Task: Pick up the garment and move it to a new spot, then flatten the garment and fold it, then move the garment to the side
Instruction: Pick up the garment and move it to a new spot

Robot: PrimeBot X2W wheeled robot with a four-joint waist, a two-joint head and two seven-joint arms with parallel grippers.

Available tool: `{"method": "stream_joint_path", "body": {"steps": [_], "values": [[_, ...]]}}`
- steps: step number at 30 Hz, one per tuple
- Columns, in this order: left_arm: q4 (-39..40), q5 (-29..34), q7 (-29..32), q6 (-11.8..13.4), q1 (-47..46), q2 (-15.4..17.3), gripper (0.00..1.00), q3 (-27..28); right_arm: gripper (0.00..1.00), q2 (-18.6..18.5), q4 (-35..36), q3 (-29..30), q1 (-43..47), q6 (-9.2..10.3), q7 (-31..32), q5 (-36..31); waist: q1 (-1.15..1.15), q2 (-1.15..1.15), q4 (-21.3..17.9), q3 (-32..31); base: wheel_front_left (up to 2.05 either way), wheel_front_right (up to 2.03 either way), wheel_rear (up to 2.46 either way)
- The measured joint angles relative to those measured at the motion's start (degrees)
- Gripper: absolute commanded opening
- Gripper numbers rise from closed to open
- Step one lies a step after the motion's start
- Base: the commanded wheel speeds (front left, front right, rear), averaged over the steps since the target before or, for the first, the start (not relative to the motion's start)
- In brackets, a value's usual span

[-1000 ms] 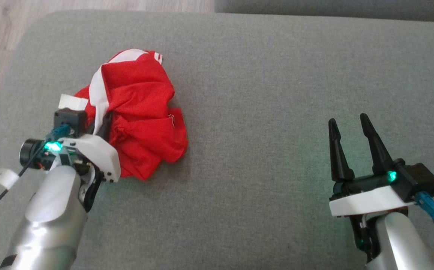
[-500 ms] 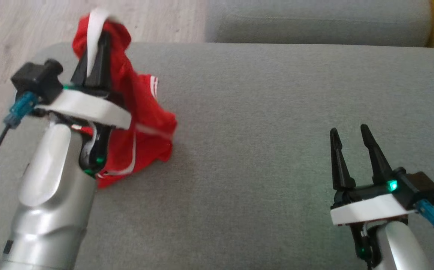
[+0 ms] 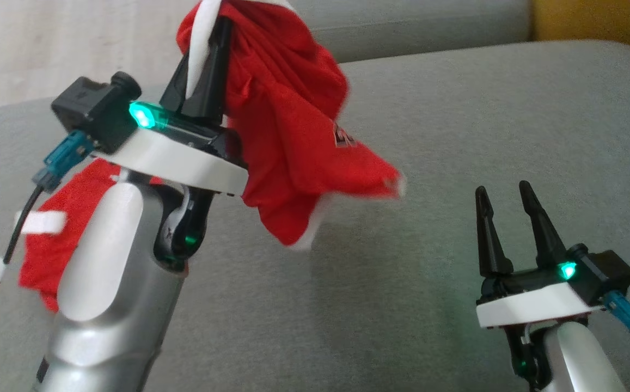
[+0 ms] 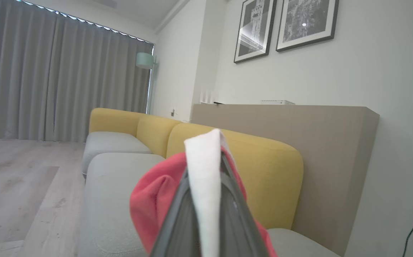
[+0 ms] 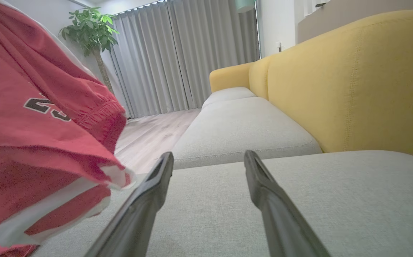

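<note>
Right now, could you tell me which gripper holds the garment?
The left gripper, shut on the red garment; the right gripper stands open and empty.

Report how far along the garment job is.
Done: the pickup. The left gripper holds the red garment in shut jaws above the grey cushion. In hand: carrying it to a new spot. Left: flattening, folding, moving aside. The right gripper is open, empty.

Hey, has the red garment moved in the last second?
Yes. The garment has gone up: it lay bunched on the grey cushion, and now hangs above it from the left hand.
</note>
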State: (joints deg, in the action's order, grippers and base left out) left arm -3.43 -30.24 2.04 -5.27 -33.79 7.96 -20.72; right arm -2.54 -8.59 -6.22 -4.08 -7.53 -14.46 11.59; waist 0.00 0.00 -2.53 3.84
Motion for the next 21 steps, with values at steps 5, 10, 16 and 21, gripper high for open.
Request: {"method": "stream_joint_path", "body": {"steps": [5,10,16,21], "values": [[-0.6,0.6,1.3,0.3,-0.7,-0.1,0.0,-1.2,1.0,0.0,0.7,-0.9,-0.1,0.0,0.0,1.0,0.0,0.0,-4.8,0.8,0.0,0.0,0.0],[-4.1,2.1,2.4,0.6,-3.8,0.0,0.0,-1.9,1.0,0.0,1.8,-2.0,-0.4,0.0,0.0,2.2,0.0,0.0,-10.0,2.1,0.0,0.0,0.0],[-11.4,4.4,2.2,0.7,-8.1,0.4,0.3,-3.2,1.0,0.0,3.2,-3.6,-2.1,0.0,0.0,4.1,0.01,0.0,-15.9,4.8,0.0,0.0,0.0],[-18.3,7.2,-3.8,1.5,-13.1,0.1,1.0,-2.7,1.0,0.0,4.0,-4.6,-2.4,0.0,0.0,4.6,0.02,0.0,-19.1,7.3,0.0,0.0,0.0]]}}
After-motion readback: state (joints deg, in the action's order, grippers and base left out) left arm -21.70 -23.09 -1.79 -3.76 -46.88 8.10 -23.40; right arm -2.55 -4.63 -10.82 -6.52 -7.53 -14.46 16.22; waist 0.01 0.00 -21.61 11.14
